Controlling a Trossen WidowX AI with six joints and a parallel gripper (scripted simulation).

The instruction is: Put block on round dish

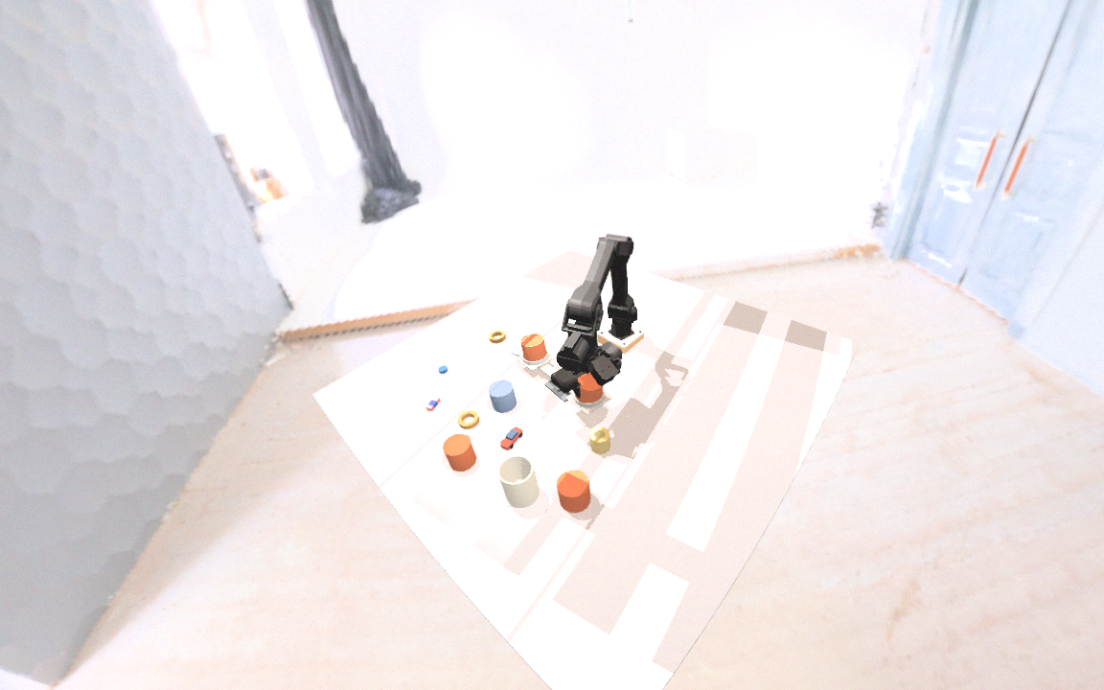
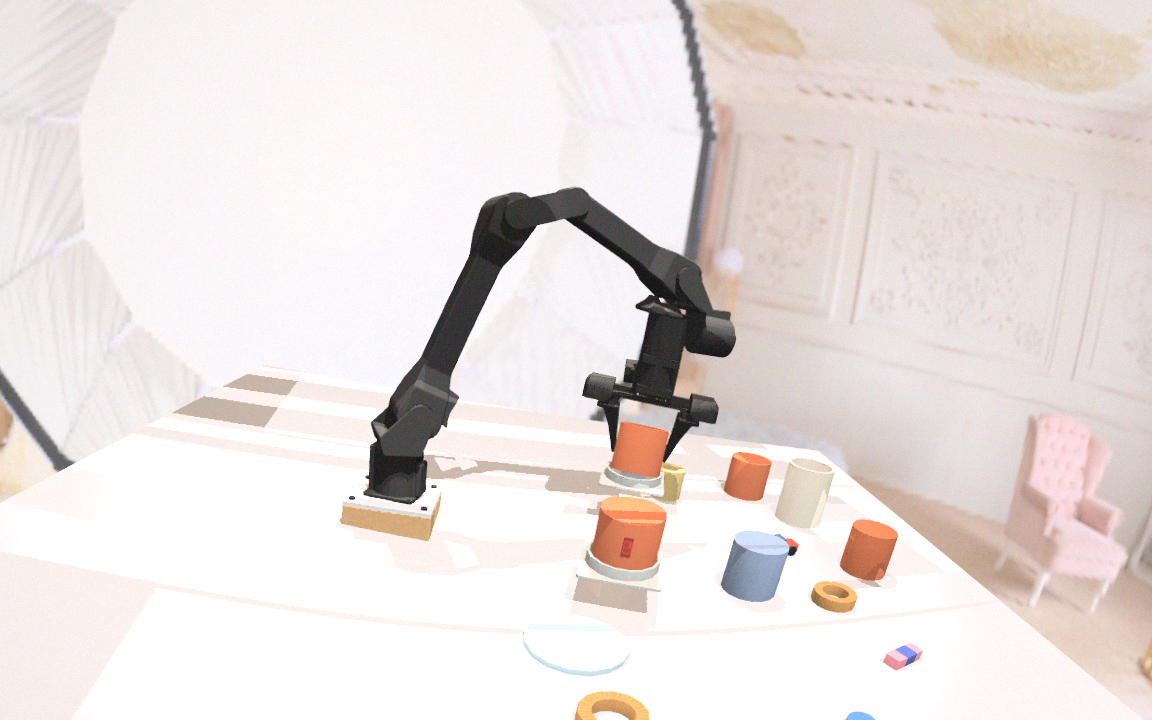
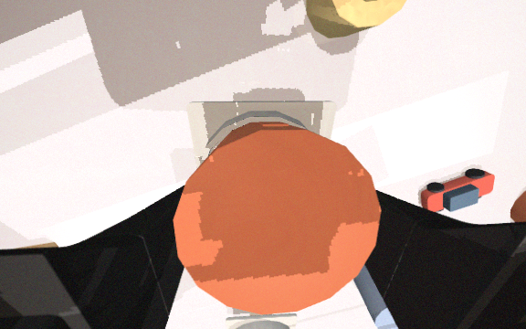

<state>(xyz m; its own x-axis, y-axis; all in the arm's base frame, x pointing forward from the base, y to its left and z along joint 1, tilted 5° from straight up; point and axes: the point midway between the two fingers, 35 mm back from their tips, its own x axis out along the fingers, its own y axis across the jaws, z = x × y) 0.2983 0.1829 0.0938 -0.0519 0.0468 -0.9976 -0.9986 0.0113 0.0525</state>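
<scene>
White striped table top [image 2: 204,555], pale panelled room, pink armchair [image 2: 1068,501], gripper [image 2: 649,428] clamped on orange cup [image 2: 635,449]

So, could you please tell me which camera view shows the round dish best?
The exterior view: the round dish lies in full sight near the front of the table, a pale flat disc apart from the balance. In the top view it is too pale and small to make out against the white table. The wrist view does not show it.
</scene>
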